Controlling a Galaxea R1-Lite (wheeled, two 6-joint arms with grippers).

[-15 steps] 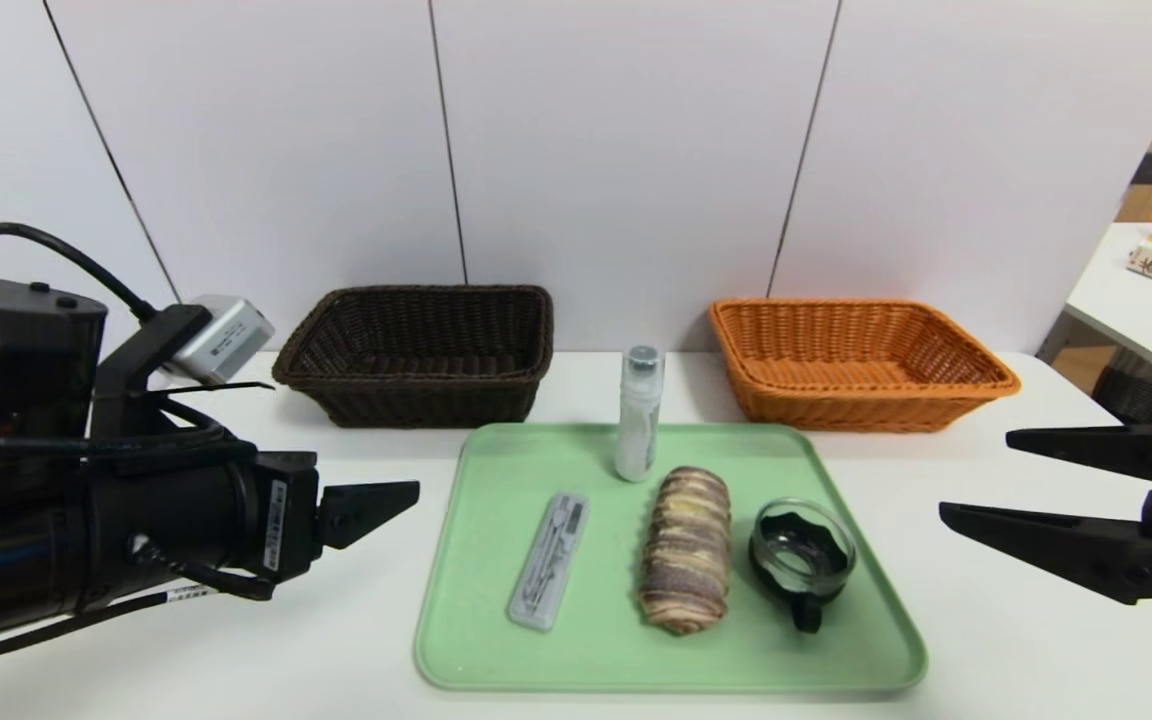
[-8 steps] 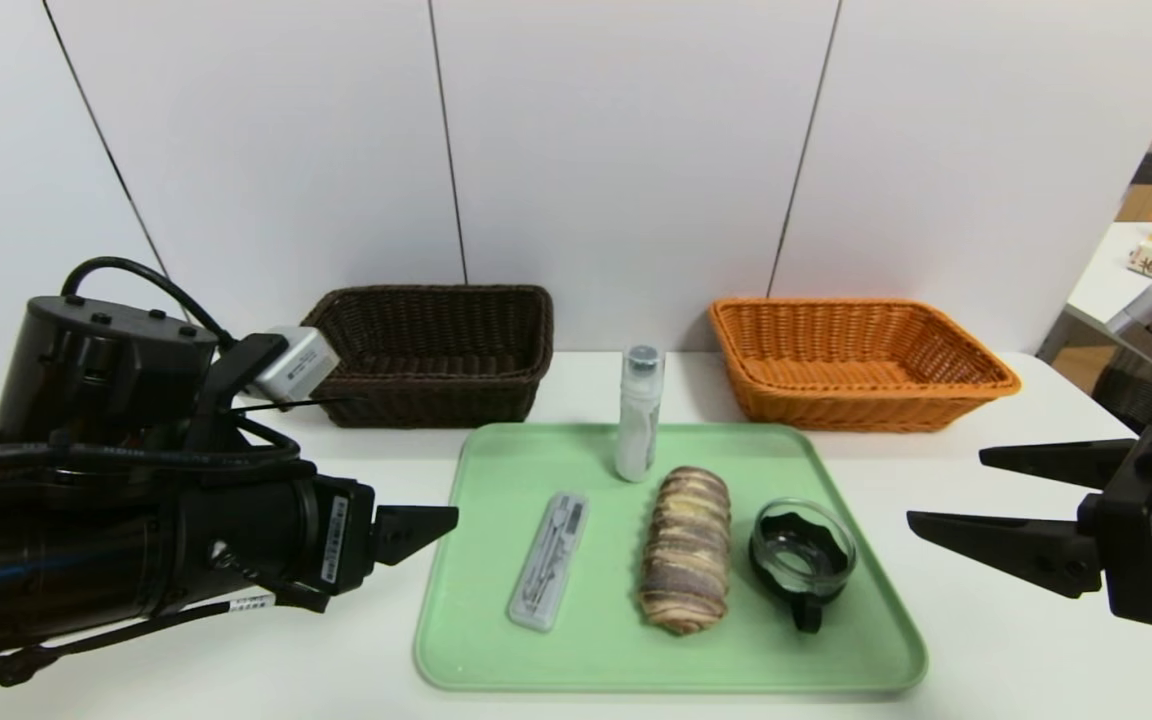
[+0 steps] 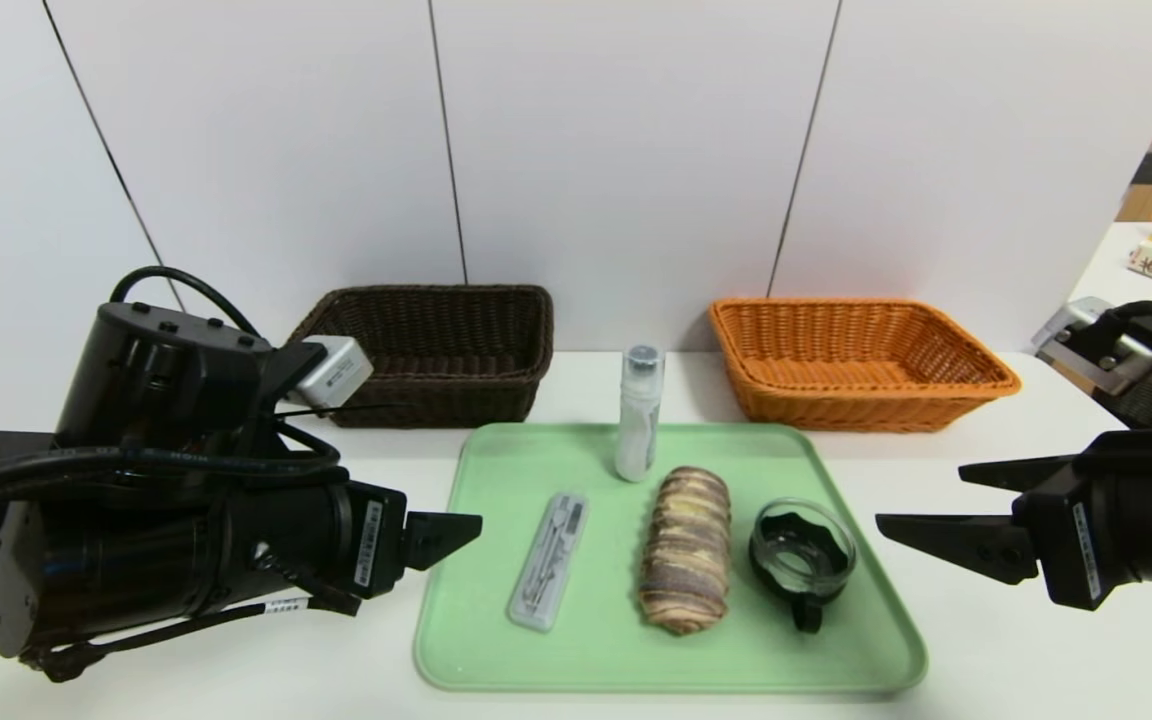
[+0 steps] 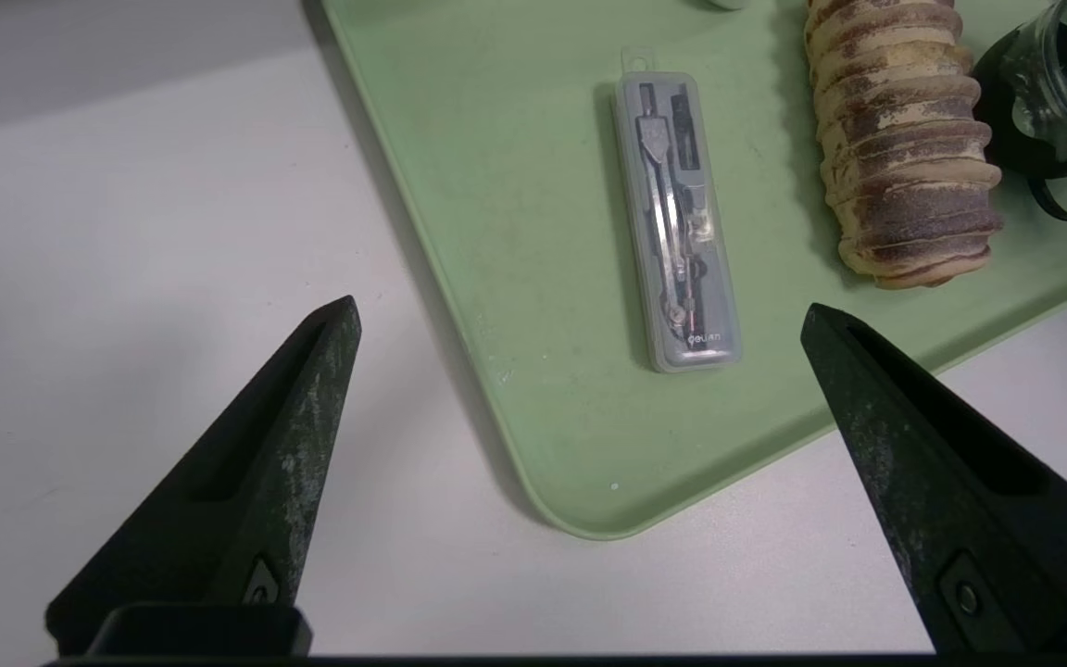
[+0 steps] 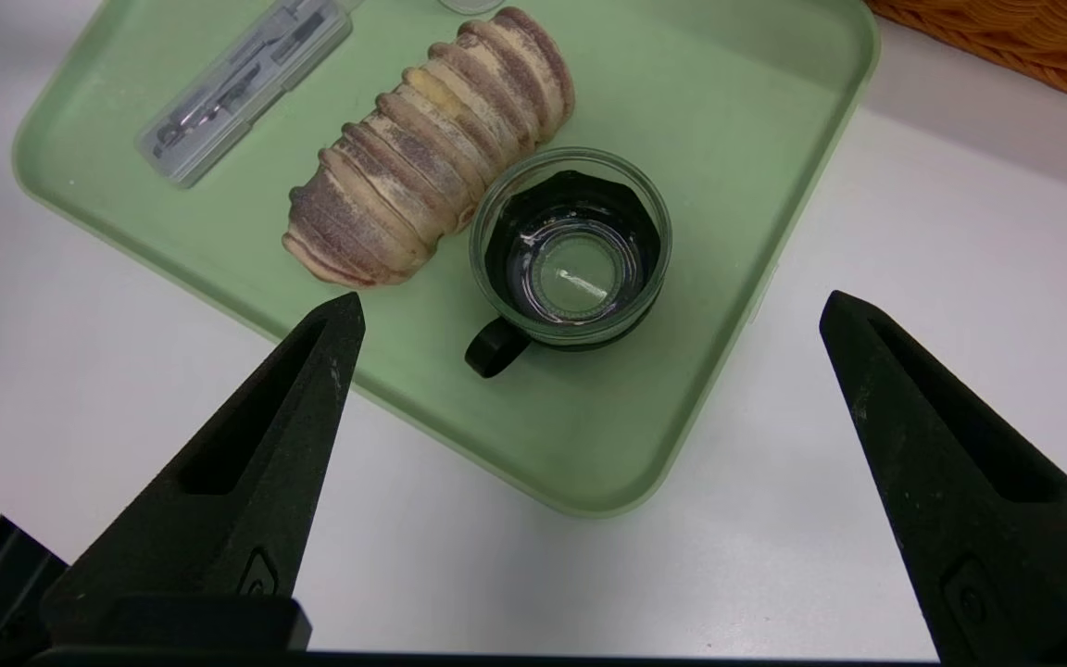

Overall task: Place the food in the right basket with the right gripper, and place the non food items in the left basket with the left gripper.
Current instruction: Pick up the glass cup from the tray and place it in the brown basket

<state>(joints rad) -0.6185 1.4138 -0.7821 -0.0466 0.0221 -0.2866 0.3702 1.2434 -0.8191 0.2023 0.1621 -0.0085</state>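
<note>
My left arm hides the dark brown wicker basket's [image 3: 436,345] corner; both my fingers [image 4: 311,435] [image 5: 311,417] spread wide, holding nothing; green plastic tray [image 3: 496,640] carries four items.

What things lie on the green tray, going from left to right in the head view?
Compass case → white bottle → striped bread roll → glass cup with black handle.

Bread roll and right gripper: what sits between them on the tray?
In the head view, the glass cup stands between the bread roll and the open right gripper; beyond the cup, only bare tray and table.
</note>
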